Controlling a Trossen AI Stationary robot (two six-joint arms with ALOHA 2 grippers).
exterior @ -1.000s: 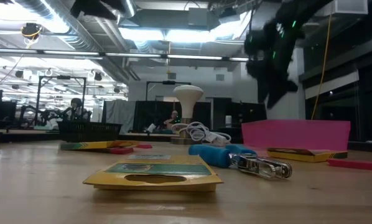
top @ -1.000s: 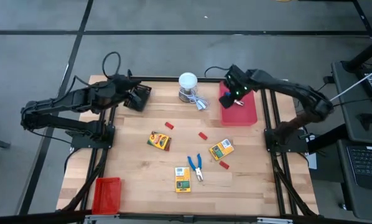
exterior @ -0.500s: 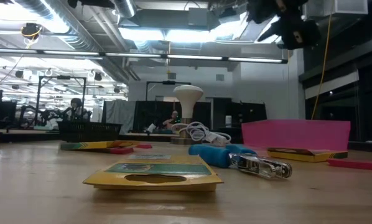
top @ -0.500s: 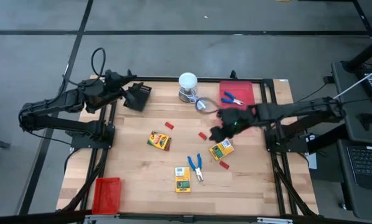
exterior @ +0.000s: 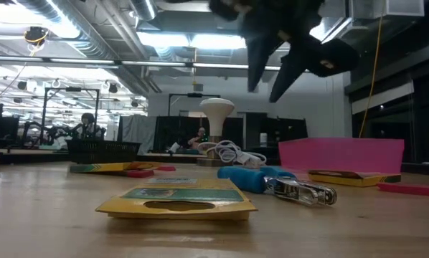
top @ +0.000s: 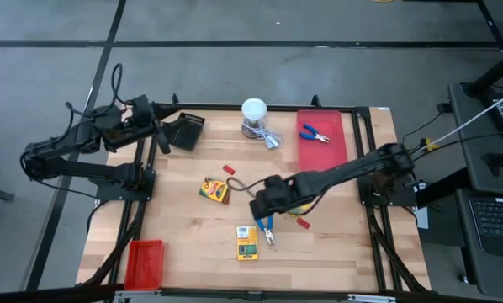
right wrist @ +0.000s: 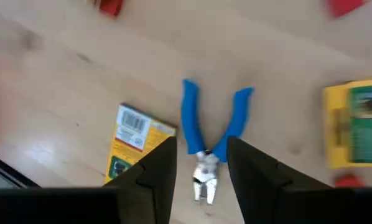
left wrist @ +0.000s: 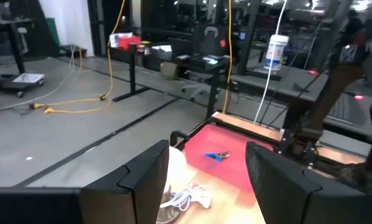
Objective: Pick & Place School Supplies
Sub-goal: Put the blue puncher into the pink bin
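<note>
Your right gripper (top: 264, 210) hung open over the middle of the table, its two fingers spread to either side of the blue-handled pliers (right wrist: 206, 135) lying on the wood below; nothing was in its grasp. By the look of it, the job was only begun. Nearest the front edge lay one crayon box (top: 247, 242), with those pliers just beside it. A little farther in sat a second box (top: 215, 190), a third box (right wrist: 354, 122) partly hidden under your arm, and small red blocks (top: 229, 169) scattered well apart on the bare wood. Farther back, the other pliers (top: 315, 134) already rested in the red tray (top: 334, 154) at the far right, the only supply you could count as placed. Three boxes, one pair of pliers and the blocks remained. Your left gripper (left wrist: 206, 186) waited at the far left corner, fingers parted and empty, looking across toward that tray.
</note>
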